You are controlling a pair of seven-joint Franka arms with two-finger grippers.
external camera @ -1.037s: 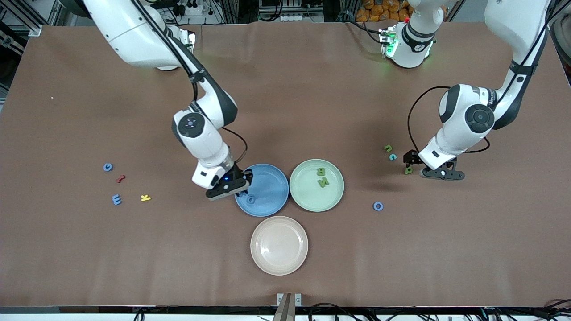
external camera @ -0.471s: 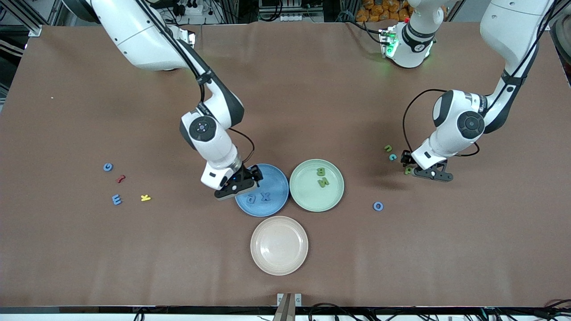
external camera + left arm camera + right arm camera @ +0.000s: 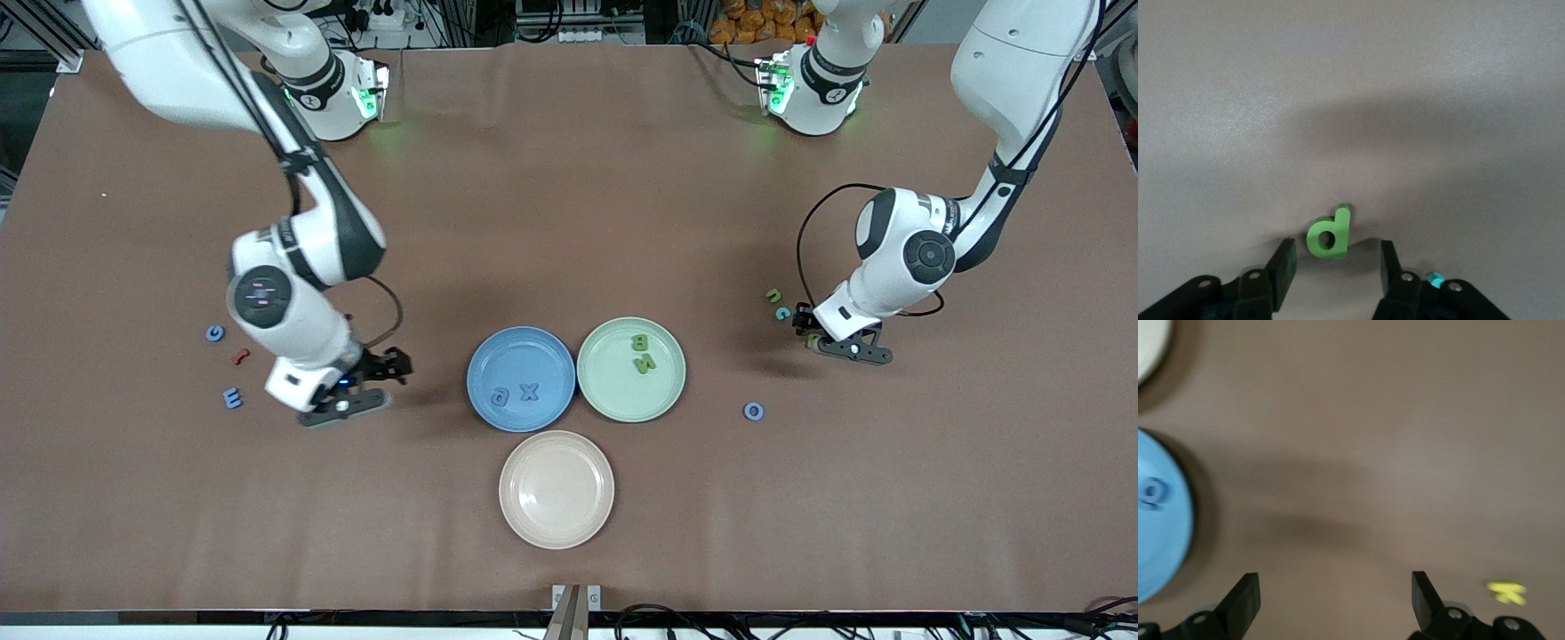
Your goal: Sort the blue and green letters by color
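Here, left claw [image 3: 1335, 263] straddles chunky matte green d [image 3: 1329, 232], prongs apart.

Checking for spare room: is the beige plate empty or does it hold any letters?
Empty. The beige plate shows only bare surface in the front view, while the blue plate and green plate hold two letters each.

We note three plain round plates on the dull brown tablecloth [image 3: 569, 178] — a medium blue plate [image 3: 498, 356], a pale green plate [image 3: 613, 400], a cream plate [image 3: 556, 524]. Small leaf-green foam letter d [image 3: 1329, 233]; a blue ring-shaped letter O [image 3: 753, 411]; a yellow letter [image 3: 1507, 591] — no patterns anywhere.
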